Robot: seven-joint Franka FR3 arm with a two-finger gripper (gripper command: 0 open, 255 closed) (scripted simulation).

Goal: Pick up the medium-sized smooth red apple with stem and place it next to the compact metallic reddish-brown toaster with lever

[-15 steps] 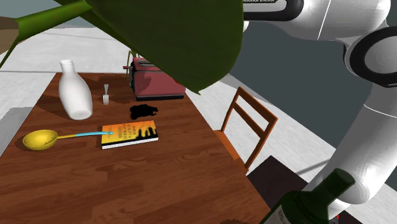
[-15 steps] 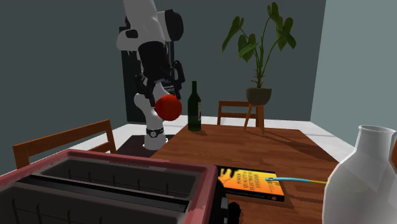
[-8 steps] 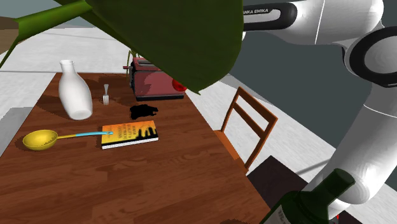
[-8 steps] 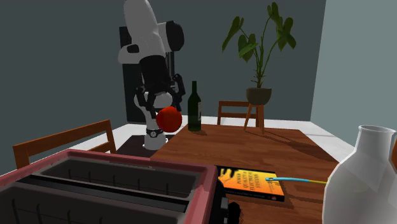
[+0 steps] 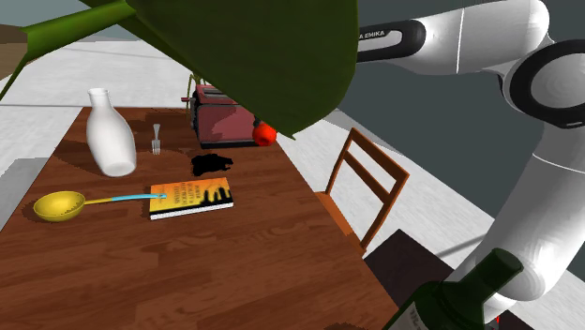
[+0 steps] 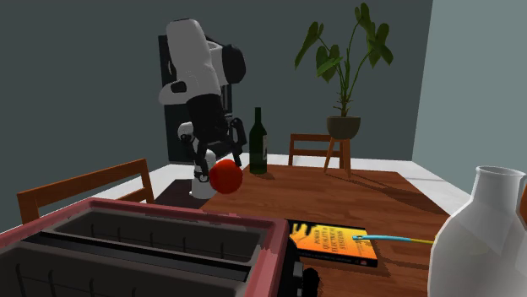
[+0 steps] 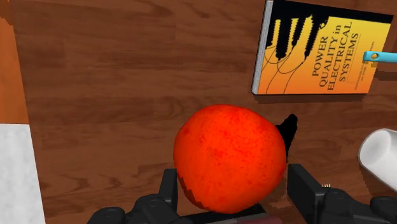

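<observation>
The red apple (image 7: 229,159) sits clasped between my black fingers (image 7: 306,189), so my gripper (image 7: 236,191) is shut on it. In the second exterior view the gripper (image 6: 224,162) holds the apple (image 6: 225,177) a little above the wooden table (image 6: 372,202), beyond the reddish-brown toaster (image 6: 143,245) in the foreground. In the shoulder view the apple (image 5: 265,134) hangs just off the toaster's (image 5: 223,120) right end. A big green leaf (image 5: 253,56) covers what is above it.
An orange book (image 5: 190,198), a yellow spoon (image 5: 59,205), a white vase (image 5: 111,133), a fork (image 5: 157,139) and a small black object (image 5: 212,165) lie on the table. A dark bottle (image 6: 258,143) stands near the arm's base. Wooden chairs (image 5: 361,183) flank the table.
The arm has come down and carried the apple toward the toaster. In the shoulder view the apple has emerged from behind the leaf beside the toaster.
</observation>
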